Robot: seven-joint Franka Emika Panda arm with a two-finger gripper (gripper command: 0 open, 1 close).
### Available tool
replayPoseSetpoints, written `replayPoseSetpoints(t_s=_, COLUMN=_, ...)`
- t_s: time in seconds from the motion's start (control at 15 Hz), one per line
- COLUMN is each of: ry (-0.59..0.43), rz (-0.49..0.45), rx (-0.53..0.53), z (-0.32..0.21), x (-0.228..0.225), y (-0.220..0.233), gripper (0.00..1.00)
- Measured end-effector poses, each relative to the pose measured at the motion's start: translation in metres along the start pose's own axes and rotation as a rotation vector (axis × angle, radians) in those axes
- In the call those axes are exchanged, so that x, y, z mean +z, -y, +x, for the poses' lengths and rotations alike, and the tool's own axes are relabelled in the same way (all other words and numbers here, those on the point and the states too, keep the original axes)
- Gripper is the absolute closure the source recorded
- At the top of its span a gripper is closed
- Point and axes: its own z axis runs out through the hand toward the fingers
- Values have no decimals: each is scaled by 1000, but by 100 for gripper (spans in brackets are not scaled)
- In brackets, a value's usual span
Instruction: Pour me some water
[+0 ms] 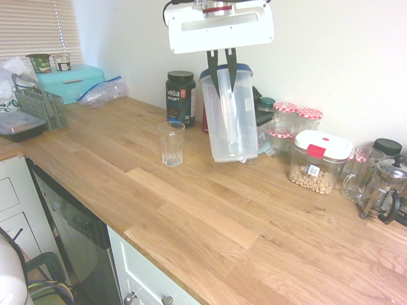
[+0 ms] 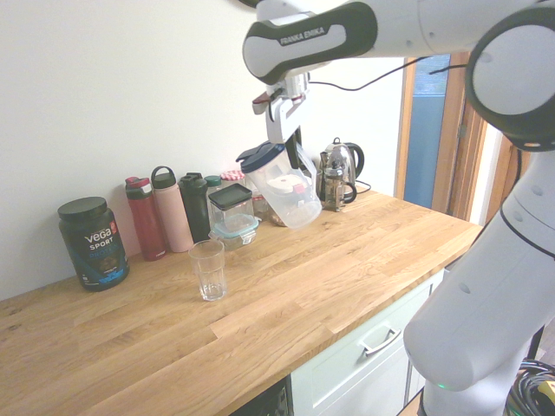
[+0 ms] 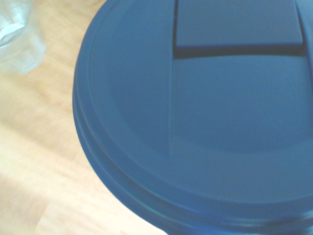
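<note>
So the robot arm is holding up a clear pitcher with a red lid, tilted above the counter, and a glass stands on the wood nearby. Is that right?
Not quite: the lid on the pitcher is blue, as the wrist view plainly shows. The rest holds: the arm has it raised and tilted, with the glass standing on the counter.

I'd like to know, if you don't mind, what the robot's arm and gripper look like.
The arm is glossy white with rounded joints, dark grey-green bands, "FRANKA EMIKA" lettering and a thin black cable. The gripper has a wide white body and two slim black fingers, with a red ring above.
</note>
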Motion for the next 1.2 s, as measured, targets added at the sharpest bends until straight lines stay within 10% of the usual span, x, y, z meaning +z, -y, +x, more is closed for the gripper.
replayPoseSetpoints(t_s=0.8, ry=-296, rz=170, rx=544, z=-35, x=83, y=-97, gripper=100)
replayPoseSetpoints(t_s=1.2, ry=-270, rz=218, rx=633, z=-34, x=105, y=-109, gripper=100)
